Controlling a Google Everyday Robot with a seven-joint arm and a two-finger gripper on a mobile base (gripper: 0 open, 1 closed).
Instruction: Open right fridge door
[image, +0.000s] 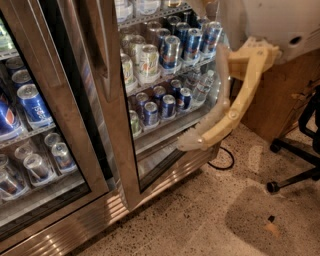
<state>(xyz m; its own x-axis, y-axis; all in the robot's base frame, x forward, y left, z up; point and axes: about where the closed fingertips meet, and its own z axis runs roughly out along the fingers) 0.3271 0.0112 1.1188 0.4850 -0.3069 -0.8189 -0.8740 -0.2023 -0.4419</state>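
Hanging low before the right fridge door (118, 131), the pincer (193, 143) points down-left; apart or together, I cannot tell.

Office break area. Evidence: glass-fronted drinks fridge (75, 227) stocked with cans (170, 50); wheeled chair (295, 178); speckled floor (200, 220). Gripper (192, 143) low, before right door (117, 135).

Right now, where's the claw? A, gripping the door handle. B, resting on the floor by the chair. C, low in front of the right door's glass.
C: the claw hangs before the lower glass of the right fridge door, apart from its handle.
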